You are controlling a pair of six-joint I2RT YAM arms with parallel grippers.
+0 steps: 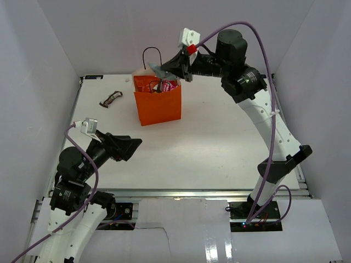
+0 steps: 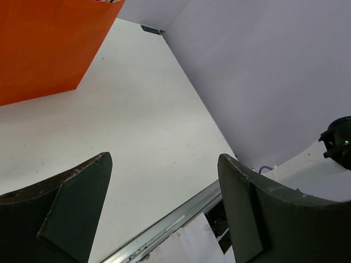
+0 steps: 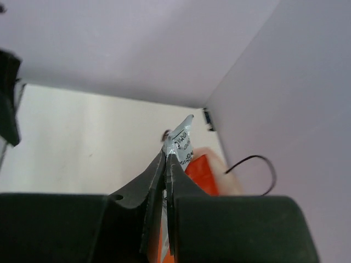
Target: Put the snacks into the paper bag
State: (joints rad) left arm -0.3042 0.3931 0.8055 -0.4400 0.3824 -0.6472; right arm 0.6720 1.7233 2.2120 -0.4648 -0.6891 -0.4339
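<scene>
Top external view: nearest the bases, the left tool (image 1: 130,147) hangs over the near-left part of the bench (image 1: 219,142), its jaws apart and holding nothing. Farther back the orange paper bag (image 1: 159,107) stands upright, with a red packet (image 1: 143,83) and a magenta packet (image 1: 170,86) showing inside. A dark brown packet (image 1: 111,98) lies on the bench to the bag's left, apart from it. Over the bag's mouth the right tool (image 1: 164,71) is clamped on a silver-grey packet (image 1: 156,69).

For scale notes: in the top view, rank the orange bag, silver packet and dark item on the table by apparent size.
Largest: orange bag. The silver packet and dark item look alike. The packet is raised and partly hidden by the right tool, so unranked.
</scene>
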